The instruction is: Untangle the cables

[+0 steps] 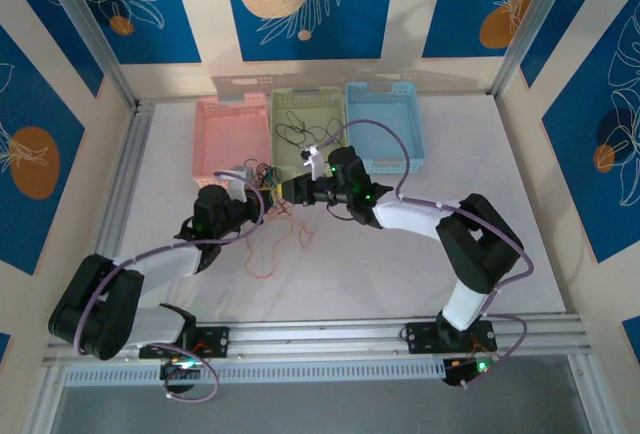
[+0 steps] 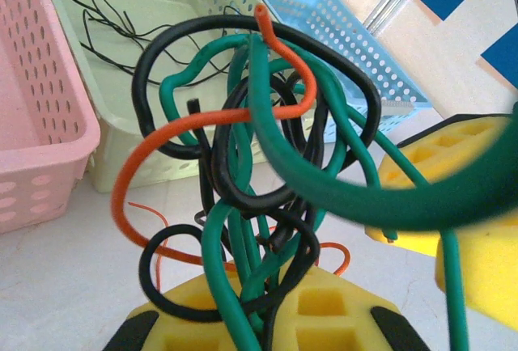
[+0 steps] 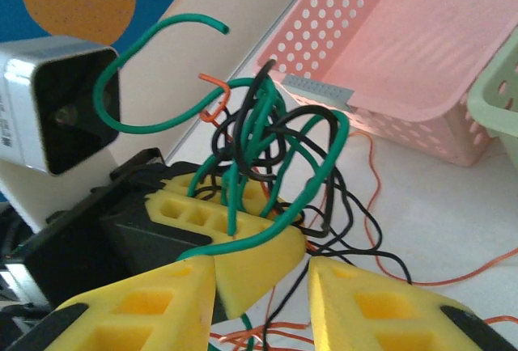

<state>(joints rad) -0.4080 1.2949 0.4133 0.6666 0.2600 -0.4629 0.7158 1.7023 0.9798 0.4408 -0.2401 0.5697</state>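
Observation:
The cables [image 2: 251, 149] are a clump of green, black and orange wire rising from my left gripper [image 2: 267, 310], whose yellow fingers are shut on its base. From above, the clump [image 1: 268, 176] sits between the two grippers, just in front of the baskets. My right gripper [image 3: 263, 302] stands open close against the left one. The tip of a left finger [image 3: 251, 262] and a few strands lie between the right jaws, and a green cable [image 3: 324, 173] drapes over that tip. Thin orange wire [image 1: 262, 254] trails from the clump onto the table.
Three baskets stand at the back: pink [image 1: 232, 139], green [image 1: 310, 94] and blue [image 1: 385, 124]. Thin black wires [image 2: 105, 11] lie in the green one. The pink basket [image 3: 388, 60] is close behind the clump. White table lies in front of both arms.

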